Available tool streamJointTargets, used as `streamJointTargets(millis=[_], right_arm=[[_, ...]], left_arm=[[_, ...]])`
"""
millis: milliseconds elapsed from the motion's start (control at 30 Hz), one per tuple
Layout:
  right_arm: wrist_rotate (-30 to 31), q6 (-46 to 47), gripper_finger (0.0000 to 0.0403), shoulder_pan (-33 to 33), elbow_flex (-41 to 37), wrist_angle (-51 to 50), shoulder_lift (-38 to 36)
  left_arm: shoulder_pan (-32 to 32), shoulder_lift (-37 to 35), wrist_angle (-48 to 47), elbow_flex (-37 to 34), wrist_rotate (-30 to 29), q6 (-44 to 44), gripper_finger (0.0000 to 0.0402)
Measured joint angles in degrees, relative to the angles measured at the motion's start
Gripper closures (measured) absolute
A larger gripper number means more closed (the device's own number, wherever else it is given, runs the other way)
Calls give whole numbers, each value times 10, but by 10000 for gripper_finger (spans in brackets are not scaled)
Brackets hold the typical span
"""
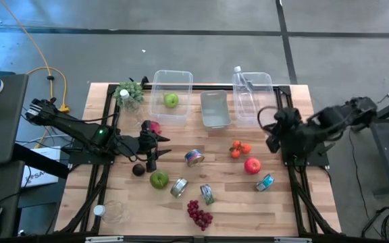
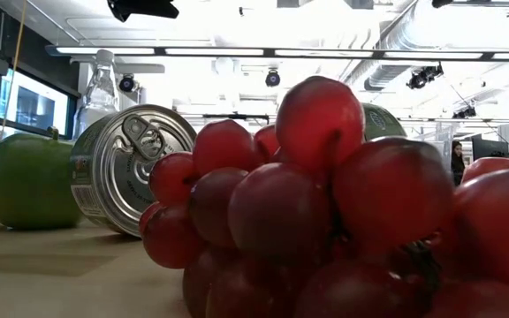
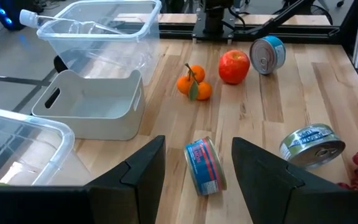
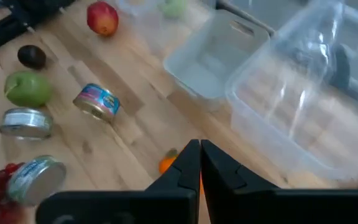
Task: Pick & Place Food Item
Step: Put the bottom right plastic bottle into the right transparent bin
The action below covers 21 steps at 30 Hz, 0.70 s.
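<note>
Round blue-labelled tin can [image 3: 205, 167] lies sideways on the desk [image 3: 328, 93], lower centre, before the left gripper's [image 3: 197, 163] wide jaws; right gripper's [image 4: 200, 163] jaws closed.

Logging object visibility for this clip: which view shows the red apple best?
The left wrist view: the red apple sits unobstructed beside the oranges and a sideways can. The high view shows it small, near the right tool. The right wrist view does not clearly show it; in the low view, I cannot tell.

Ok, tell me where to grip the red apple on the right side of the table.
Take the red apple across its round middle, coming straight down from above. It sits upright, apart from the oranges and the nearby can, so fingers fit either side.
</note>
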Motion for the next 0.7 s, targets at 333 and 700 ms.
streamJointTargets(millis=[333, 700], right_arm=[[204, -255, 401, 36, -64, 251, 32], [355, -554, 401, -58, -62, 424, 49]], left_arm=[[8, 0, 0, 0, 0, 3, 224], [14, 0, 0, 0, 0, 4, 224]])
